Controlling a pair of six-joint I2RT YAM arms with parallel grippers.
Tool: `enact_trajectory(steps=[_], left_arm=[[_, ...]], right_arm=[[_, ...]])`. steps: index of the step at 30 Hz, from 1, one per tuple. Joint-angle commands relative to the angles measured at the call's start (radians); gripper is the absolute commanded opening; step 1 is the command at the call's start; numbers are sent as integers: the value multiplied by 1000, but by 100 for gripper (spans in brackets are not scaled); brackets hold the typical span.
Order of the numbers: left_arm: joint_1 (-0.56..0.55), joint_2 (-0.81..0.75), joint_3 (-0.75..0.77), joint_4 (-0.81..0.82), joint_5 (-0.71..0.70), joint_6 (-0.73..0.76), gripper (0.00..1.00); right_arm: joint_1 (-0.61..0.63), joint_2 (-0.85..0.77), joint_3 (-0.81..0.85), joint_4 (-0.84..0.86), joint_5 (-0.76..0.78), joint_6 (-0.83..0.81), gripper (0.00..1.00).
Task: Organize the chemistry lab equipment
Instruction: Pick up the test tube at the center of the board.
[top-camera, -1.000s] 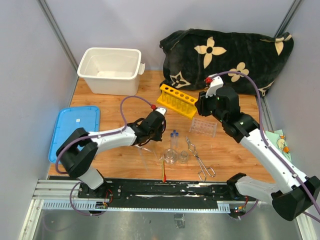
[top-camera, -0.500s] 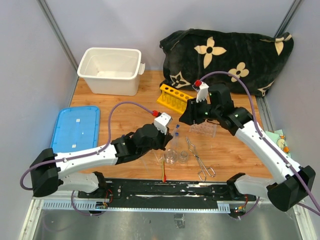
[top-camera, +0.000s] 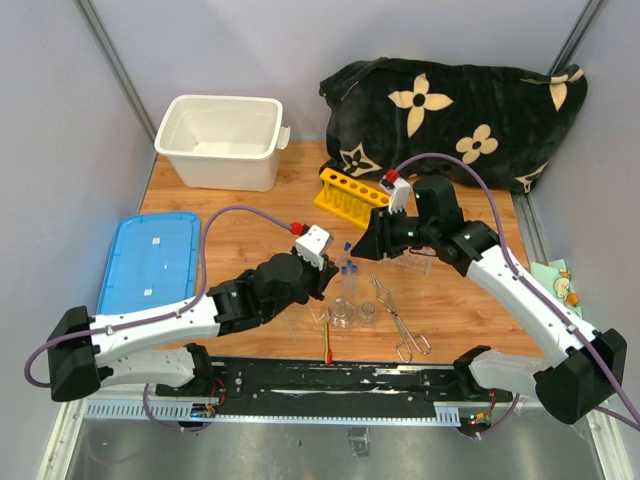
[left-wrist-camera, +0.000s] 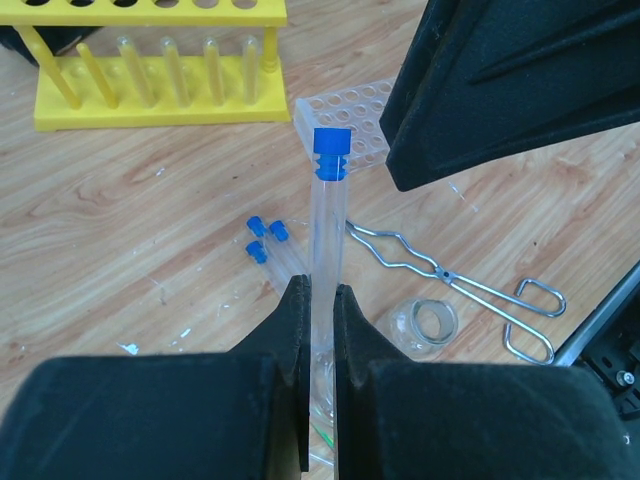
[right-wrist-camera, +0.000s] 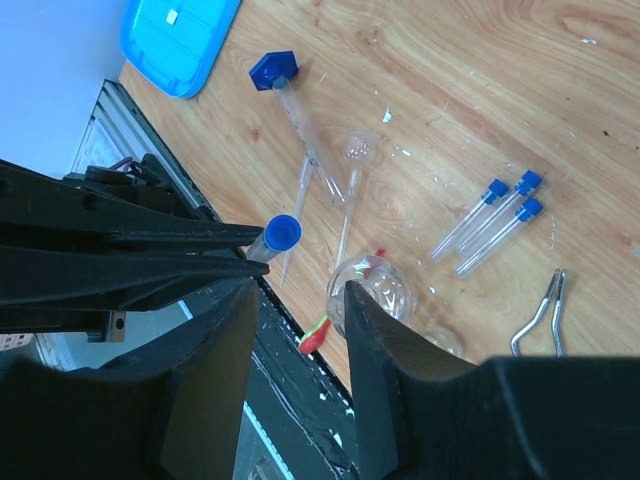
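Note:
My left gripper (left-wrist-camera: 321, 295) is shut on a blue-capped clear tube (left-wrist-camera: 328, 215) and holds it upright above the table. In the top view the tube (top-camera: 347, 252) stands between the left gripper (top-camera: 334, 272) and the right gripper (top-camera: 372, 243). The right gripper (right-wrist-camera: 298, 290) is open, and the tube's blue cap (right-wrist-camera: 283, 232) sits just past its fingertips, untouched. On the wood lie three more blue-capped tubes (right-wrist-camera: 495, 220), two small beakers (top-camera: 342, 315), metal tongs (top-camera: 400, 320) and a red-tipped stick (top-camera: 327, 345). Behind them stand the yellow rack (top-camera: 352, 195) and the clear rack (left-wrist-camera: 350, 110).
A white tub (top-camera: 220, 140) stands at the back left and its blue lid (top-camera: 150, 262) lies at the left edge. The black flowered cloth (top-camera: 450, 110) fills the back right. A larger blue-capped tube (right-wrist-camera: 272, 70) and thin rods (right-wrist-camera: 345, 200) lie near the front.
The left arm has risen, carrying the tube upright. The right gripper has come left and down toward the tube's cap, and its jaws have widened.

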Motion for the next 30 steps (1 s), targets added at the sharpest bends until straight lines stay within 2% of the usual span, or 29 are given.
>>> enact_trajectory(steps=[1,30], left_arm=[[-14,7,13,36,-26,13,0],[-43,-18,36,34,-54,20,0]], right_arm=[[-3,-28,-12,55,-46,28,41],[-4,32,-43,164,-76,54,33]])
